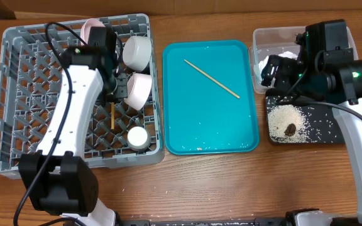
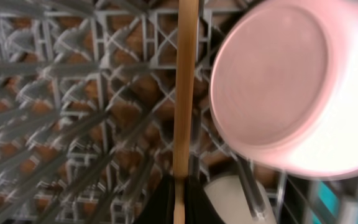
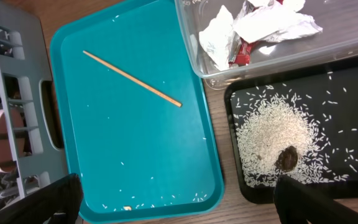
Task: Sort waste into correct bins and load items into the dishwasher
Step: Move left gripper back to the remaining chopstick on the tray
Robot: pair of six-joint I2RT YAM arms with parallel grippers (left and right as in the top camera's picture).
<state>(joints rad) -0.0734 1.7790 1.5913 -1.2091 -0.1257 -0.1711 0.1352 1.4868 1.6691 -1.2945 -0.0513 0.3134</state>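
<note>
My left gripper (image 1: 113, 94) hangs inside the grey dish rack (image 1: 17, 94) and is shut on a wooden chopstick (image 1: 112, 116). In the left wrist view the chopstick (image 2: 185, 93) runs straight up from the gripper (image 2: 179, 208) over the lattice floor, beside a pale pinkish bowl (image 2: 278, 81). Two bowls (image 1: 137, 51) (image 1: 138, 88), a pink plate (image 1: 92, 28) and a white cup (image 1: 137, 137) stand in the rack. A second chopstick (image 1: 211, 78) (image 3: 132, 78) lies on the teal tray. My right gripper (image 1: 275, 74) (image 3: 179, 208) hangs open and empty over the tray edge.
The teal tray (image 1: 187, 132) (image 3: 135, 155) holds stray rice grains. The clear tub (image 1: 259, 37) (image 3: 191, 43) holds crumpled wrappers (image 3: 260, 25). The black tray (image 1: 322, 129) (image 3: 353, 112) carries a rice pile (image 3: 269, 134) and a brown lump (image 3: 287, 158).
</note>
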